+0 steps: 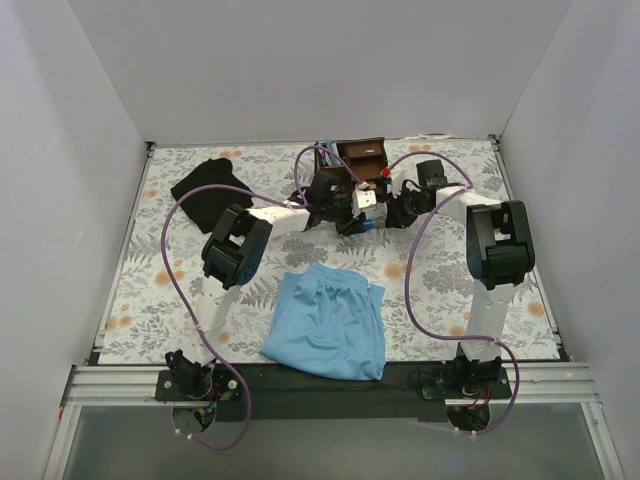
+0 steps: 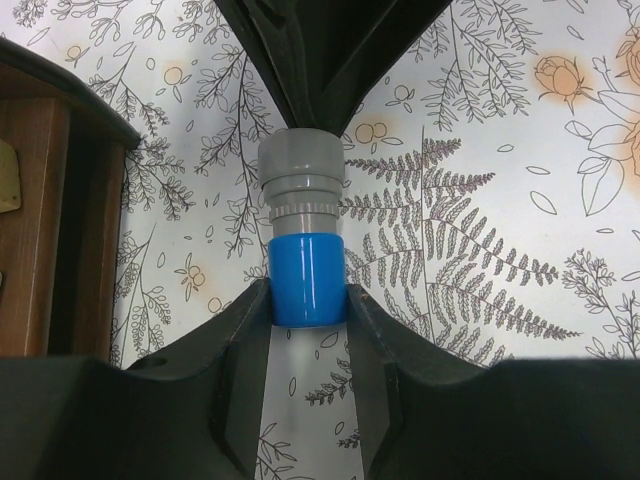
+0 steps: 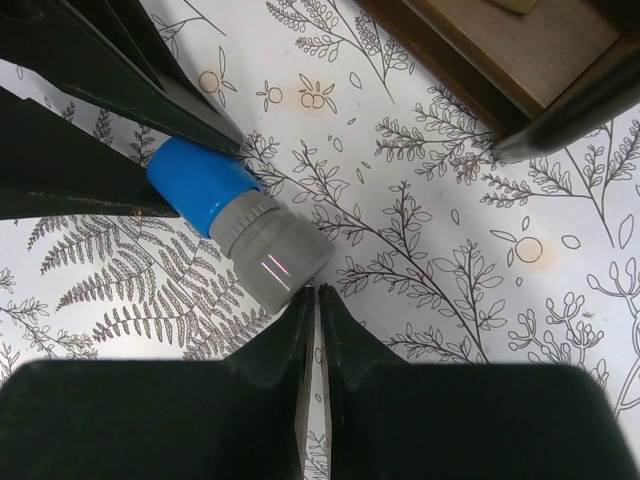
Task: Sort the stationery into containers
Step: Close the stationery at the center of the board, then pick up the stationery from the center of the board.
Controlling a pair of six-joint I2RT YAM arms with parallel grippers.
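Observation:
My left gripper (image 2: pixel 308 290) is shut on the blue cap of a blue-capped cylinder (image 2: pixel 303 195) with a grey-white body, held over the floral mat. My right gripper (image 3: pixel 315 296) is shut and empty, its tips against the cylinder's grey end (image 3: pixel 268 252). In the top view both grippers, left (image 1: pixel 362 226) and right (image 1: pixel 387 210), meet at the cylinder (image 1: pixel 370 220) just in front of the dark brown wooden organizer (image 1: pixel 360 155). Thin pens (image 1: pixel 325 148) stand at its left side.
A black cloth (image 1: pixel 212 183) lies at the back left. A light blue cloth (image 1: pixel 330 320) lies at the near middle. The organizer's edge shows at the left of the left wrist view (image 2: pixel 50 230) and at the top right of the right wrist view (image 3: pixel 520 60).

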